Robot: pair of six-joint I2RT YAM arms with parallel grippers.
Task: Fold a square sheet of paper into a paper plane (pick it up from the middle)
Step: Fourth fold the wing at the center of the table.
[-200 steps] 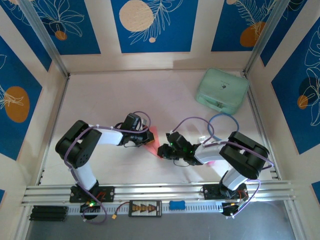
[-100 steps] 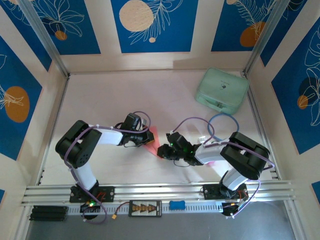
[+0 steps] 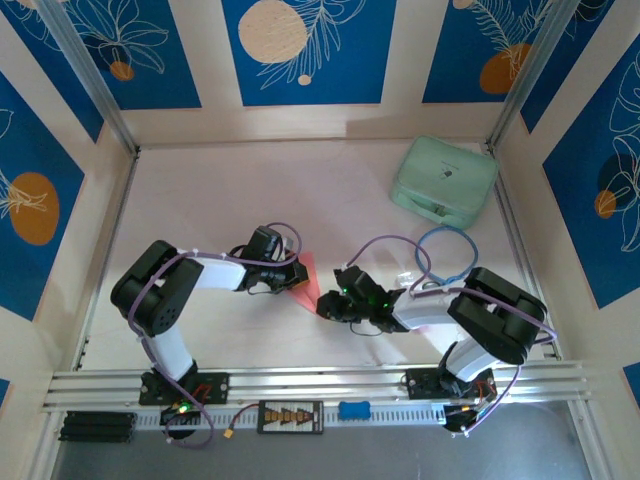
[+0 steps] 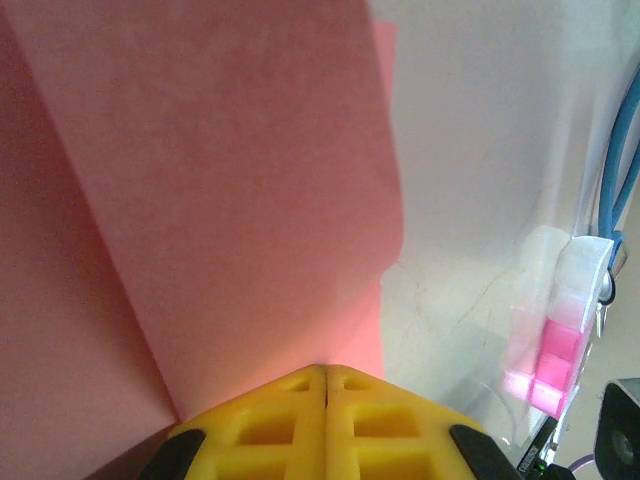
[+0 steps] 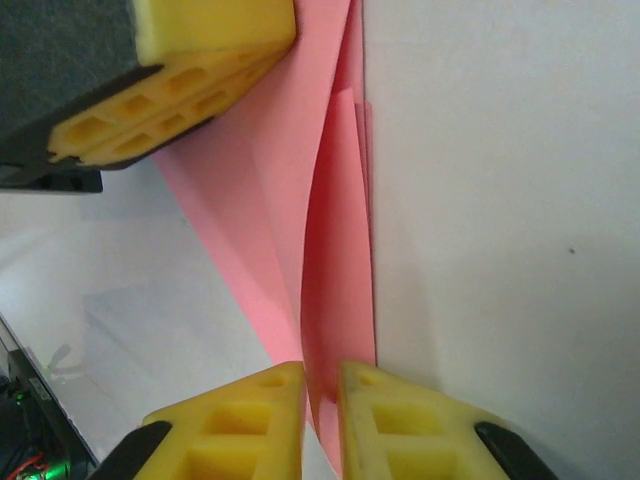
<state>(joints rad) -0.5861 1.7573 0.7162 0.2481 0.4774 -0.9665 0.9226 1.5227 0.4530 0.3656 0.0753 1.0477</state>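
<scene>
The salmon-pink sheet of paper [image 3: 309, 279] lies partly folded on the table's middle, between both grippers. My left gripper [image 3: 298, 279] is shut on one edge of it; in the left wrist view the yellow fingers [image 4: 290, 415] press together and the paper [image 4: 220, 200] spreads away from them. My right gripper [image 3: 324, 302] is at the sheet's near corner. In the right wrist view its jaws [image 5: 320, 378] stand slightly apart, with a raised paper flap [image 5: 335, 250] loose in the narrow gap. The left gripper's fingers [image 5: 170, 110] show at upper left.
A mint-green case [image 3: 444, 182] sits at the back right. A blue cable loop [image 3: 447, 250] lies near the right arm. A small bright-pink block [image 4: 548, 360] rests on the table right of the paper. An aluminium rail [image 3: 320, 385] runs along the front; walls enclose the table.
The right gripper's jaws have parted a little around the paper flap, and the right arm has shifted slightly. The left arm and its grip have not moved.
</scene>
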